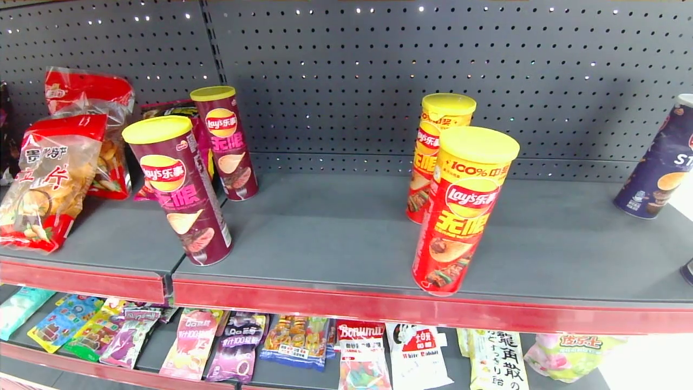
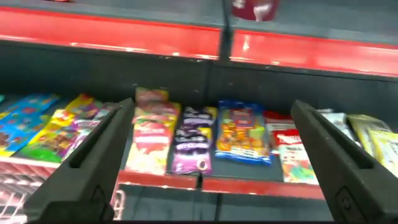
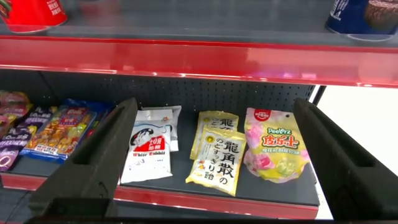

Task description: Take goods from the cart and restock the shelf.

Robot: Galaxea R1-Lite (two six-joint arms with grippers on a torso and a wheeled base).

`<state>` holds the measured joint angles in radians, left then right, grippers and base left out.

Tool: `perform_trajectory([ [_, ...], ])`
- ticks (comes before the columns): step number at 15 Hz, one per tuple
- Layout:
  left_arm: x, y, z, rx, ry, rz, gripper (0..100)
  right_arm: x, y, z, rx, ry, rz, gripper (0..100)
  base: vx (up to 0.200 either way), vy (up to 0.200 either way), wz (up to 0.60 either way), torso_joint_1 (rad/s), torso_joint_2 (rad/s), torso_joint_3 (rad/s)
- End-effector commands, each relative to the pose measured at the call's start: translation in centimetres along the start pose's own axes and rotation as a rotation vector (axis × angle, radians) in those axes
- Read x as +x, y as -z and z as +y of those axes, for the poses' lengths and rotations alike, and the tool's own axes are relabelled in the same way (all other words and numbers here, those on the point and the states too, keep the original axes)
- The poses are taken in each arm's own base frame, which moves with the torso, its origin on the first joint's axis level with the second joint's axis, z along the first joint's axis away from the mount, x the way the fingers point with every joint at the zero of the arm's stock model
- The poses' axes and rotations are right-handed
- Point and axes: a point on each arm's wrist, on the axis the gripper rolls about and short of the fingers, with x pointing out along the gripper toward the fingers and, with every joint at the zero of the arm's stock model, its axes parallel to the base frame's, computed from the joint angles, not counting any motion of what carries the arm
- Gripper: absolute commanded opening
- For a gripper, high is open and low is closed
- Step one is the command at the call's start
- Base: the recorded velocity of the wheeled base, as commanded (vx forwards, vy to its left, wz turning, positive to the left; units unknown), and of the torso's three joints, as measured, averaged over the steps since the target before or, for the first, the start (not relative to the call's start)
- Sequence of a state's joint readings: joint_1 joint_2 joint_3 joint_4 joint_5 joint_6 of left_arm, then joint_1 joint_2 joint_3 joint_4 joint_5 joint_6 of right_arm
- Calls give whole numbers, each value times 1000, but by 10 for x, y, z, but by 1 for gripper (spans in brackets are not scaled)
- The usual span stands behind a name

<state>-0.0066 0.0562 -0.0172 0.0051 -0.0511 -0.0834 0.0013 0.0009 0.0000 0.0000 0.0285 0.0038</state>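
On the upper shelf [image 1: 335, 238], snack bags [image 1: 48, 179] sit at the left end. Right of them stands a front-left can [image 1: 181, 195] with a back-left can [image 1: 227, 143] behind it. Right of the middle, a front-right can [image 1: 460, 211] stands at the edge with a back-right can [image 1: 436, 146] just behind, and two cans stand at the far right. Below, the lower shelf [image 1: 292, 379] carries a row of packets [image 1: 298, 338] side by side.

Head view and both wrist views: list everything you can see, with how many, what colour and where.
Maroon chip cans: 2, yellow lids, left part of the upper shelf.
Red-and-yellow chip cans: 2, yellow lids, right of middle, one behind the other.
Dark blue cans: 2, upper shelf, far right.
Snack bags: 2, red and clear, upper shelf, far left.
Dark bag: 1, behind the maroon cans.
Candy packets: many, mixed colours, in a row on the lower shelf.
Pegboard: 1, grey, behind the shelf.
Left pincer: black, open, facing the lower shelf.
Right pincer: black, open, facing the lower shelf.
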Motion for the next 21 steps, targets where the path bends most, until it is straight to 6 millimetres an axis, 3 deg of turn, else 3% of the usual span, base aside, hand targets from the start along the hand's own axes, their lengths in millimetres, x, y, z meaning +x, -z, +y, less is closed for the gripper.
perform_trajectory([
  [1, -4, 1, 0, -5, -28, -57, 100, 0, 0, 0, 1, -1, 1, 100, 0, 0, 0, 0, 0, 0],
  [4, -4, 1, 3, -55, -145, -80, 100, 0, 0, 0, -2, -1, 1, 100, 0, 0, 0, 0, 0, 0],
  [15, -3, 5, 2, 79, -97, -53, 100, 0, 0, 1, 7, -39, -2, 100, 0, 0, 0, 0, 0, 0],
  [16, -3, 5, 2, 80, -97, -53, 100, -1, -7, 2, -21, -68, -36, 100, 0, 0, 0, 0, 0, 0],
  [17, -3, 5, 2, 82, -95, -53, 100, -6, -59, 4, -4, -186, -114, 100, 0, 0, 0, 0, 0, 0],
  [18, -3, 5, 2, 84, -91, -53, 100, 8, -99, 4, 39, -183, -81, 100, 0, 0, 0, 0, 0, 0],
  [20, -3, 5, 2, 84, -77, -52, 100, 29, -144, 4, 33, -216, -70, 100, 0, 0, 0, 0, 0, 0],
  [21, -3, 5, 2, 84, -77, -50, 100, 41, -154, 4, -18, -228, -41, 100, 0, 0, 0, 0, 0, 0],
])
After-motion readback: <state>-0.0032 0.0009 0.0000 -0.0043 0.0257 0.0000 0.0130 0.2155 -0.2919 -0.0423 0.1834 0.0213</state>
